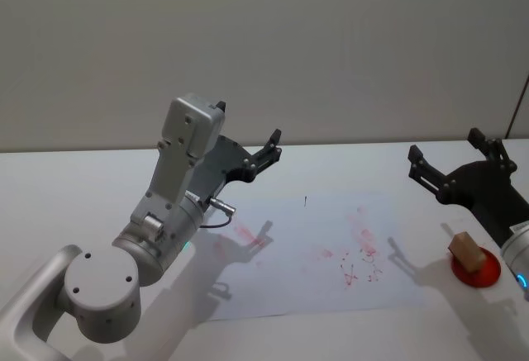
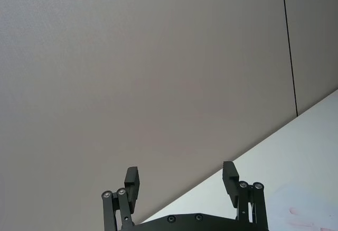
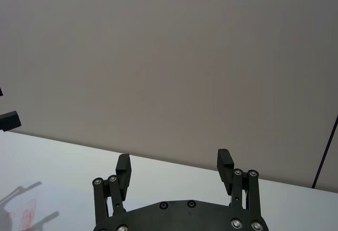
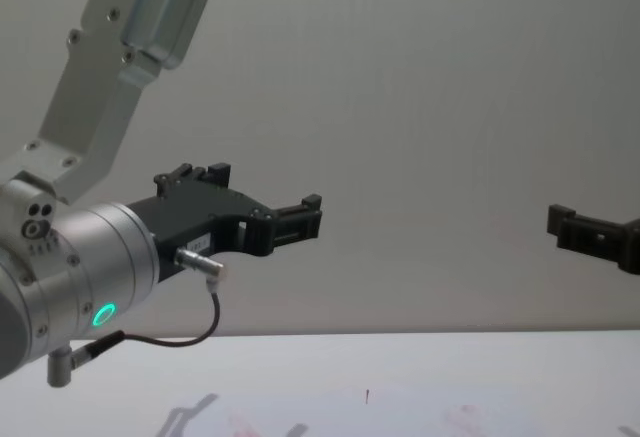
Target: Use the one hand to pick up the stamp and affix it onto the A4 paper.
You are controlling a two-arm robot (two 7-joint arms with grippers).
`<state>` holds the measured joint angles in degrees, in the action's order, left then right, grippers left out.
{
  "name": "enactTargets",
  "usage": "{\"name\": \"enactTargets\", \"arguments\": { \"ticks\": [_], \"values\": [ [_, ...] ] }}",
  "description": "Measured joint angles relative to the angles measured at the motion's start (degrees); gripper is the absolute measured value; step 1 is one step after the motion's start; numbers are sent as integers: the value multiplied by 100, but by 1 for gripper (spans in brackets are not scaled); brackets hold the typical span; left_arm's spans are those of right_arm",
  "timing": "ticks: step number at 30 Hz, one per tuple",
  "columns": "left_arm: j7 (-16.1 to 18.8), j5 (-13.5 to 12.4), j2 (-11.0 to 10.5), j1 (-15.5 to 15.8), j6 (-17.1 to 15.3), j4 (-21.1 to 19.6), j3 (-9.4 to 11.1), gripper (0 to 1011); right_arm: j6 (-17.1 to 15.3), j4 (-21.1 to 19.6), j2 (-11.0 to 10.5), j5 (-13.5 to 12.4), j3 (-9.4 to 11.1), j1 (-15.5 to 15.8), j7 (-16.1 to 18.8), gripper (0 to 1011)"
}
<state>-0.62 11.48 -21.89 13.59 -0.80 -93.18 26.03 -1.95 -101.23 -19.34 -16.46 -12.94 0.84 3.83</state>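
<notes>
L arm (image 1: 178,171): thick, silver-grey, boxy upper link w/ small dark screws. Near-left is its round end cap (image 1: 101,282) w/ a few dark screw holes. Wrist barrel carries a green ring light (image 4: 103,314), plus a silver plug (image 4: 198,262) w/ thin black cable (image 4: 190,337) looping under. Black left gripper (image 2: 179,174): flat plate, linkage bars, silver pivot pins, short blocky fingers. Black right gripper (image 3: 173,161): same build. R wrist (image 1: 517,254) silver, w/ a blue light.

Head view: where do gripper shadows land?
Head view: the left gripper shadows the A4 paper by red prints; the right gripper shadows the paper's right edge, near the stamp. Right wrist view: a shadow beside red prints.
</notes>
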Motion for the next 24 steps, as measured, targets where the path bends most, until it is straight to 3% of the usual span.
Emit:
{"name": "enactTargets", "arguments": {
  "ticks": [24],
  "values": [
    [0, 0, 0, 0, 0, 0, 0, 1001, 0, 0, 0, 0, 0, 0, 0, 1001]
  ]
}}
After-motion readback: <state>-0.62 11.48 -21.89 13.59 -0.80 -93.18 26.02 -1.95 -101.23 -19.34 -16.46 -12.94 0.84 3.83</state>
